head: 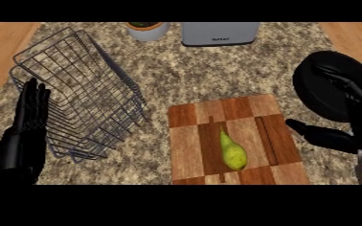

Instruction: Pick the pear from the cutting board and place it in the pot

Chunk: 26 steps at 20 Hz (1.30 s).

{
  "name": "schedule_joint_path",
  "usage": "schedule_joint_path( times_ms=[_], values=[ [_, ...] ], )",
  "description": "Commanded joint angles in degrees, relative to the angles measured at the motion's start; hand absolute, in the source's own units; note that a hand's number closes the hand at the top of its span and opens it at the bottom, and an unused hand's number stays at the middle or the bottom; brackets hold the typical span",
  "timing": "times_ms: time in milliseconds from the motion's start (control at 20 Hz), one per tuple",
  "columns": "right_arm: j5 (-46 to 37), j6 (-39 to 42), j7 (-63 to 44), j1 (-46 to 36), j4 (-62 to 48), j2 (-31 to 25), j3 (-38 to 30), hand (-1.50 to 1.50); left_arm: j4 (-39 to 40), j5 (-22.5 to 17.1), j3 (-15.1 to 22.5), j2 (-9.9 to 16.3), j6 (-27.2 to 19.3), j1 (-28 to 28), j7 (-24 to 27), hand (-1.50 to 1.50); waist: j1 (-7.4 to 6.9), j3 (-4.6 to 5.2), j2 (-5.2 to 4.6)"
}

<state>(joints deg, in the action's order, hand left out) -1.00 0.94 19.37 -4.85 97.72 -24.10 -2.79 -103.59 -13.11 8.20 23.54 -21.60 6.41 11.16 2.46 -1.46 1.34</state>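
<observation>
A yellow-green pear [232, 152] lies on the wooden cutting board [276, 119], near its middle, stem pointing away from me. The black pot [322, 87] stands at the right edge of the counter, beyond the board's right side. My right hand [326, 137] comes in from the right edge, at the pot, its fingers over the pot and its thumb pointing left toward the board, a short way from the pear and holding nothing. My left hand [29, 117] rests open at the left edge, fingers up.
A wire dish rack [84, 93] fills the left part of the granite counter, right beside my left hand. At the back stand a white pot with a plant [147, 30] and a grey toaster-like appliance [220, 33].
</observation>
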Motion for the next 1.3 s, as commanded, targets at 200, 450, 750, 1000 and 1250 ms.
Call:
schedule_joint_path(
  times_ms=[200,450,750,1000,1250],
  values=[
    [-5.17,-0.48,3.97,10.97,13.99,0.71,4.73,-1.50,5.96,-1.61,3.68,-4.67,1.19,-2.60,-3.76,0.00,0.52,1.58,-1.20],
    [-13.96,3.26,-5.81,15.71,17.38,-7.35,7.66,-1.50,4.04,0.23,5.70,-5.72,0.53,0.11,-3.88,0.00,0.86,1.74,-1.27],
    [-25.14,10.30,-20.49,14.93,19.92,-14.25,15.16,-1.50,4.84,-0.90,3.83,-5.34,2.22,-1.45,-3.27,0.00,-0.71,1.93,-1.85],
    [-29.95,12.91,-32.96,13.10,22.30,-10.23,22.58,-1.50,5.88,-0.17,4.49,-6.35,2.52,-3.36,-3.81,0.00,-1.69,1.71,-1.84],
    [-30.90,15.46,-39.05,10.05,20.54,-6.21,26.35,-1.50,9.86,0.44,4.52,-8.07,3.24,-4.98,-2.29,0.00,-1.74,1.65,-1.91]
  ],
)
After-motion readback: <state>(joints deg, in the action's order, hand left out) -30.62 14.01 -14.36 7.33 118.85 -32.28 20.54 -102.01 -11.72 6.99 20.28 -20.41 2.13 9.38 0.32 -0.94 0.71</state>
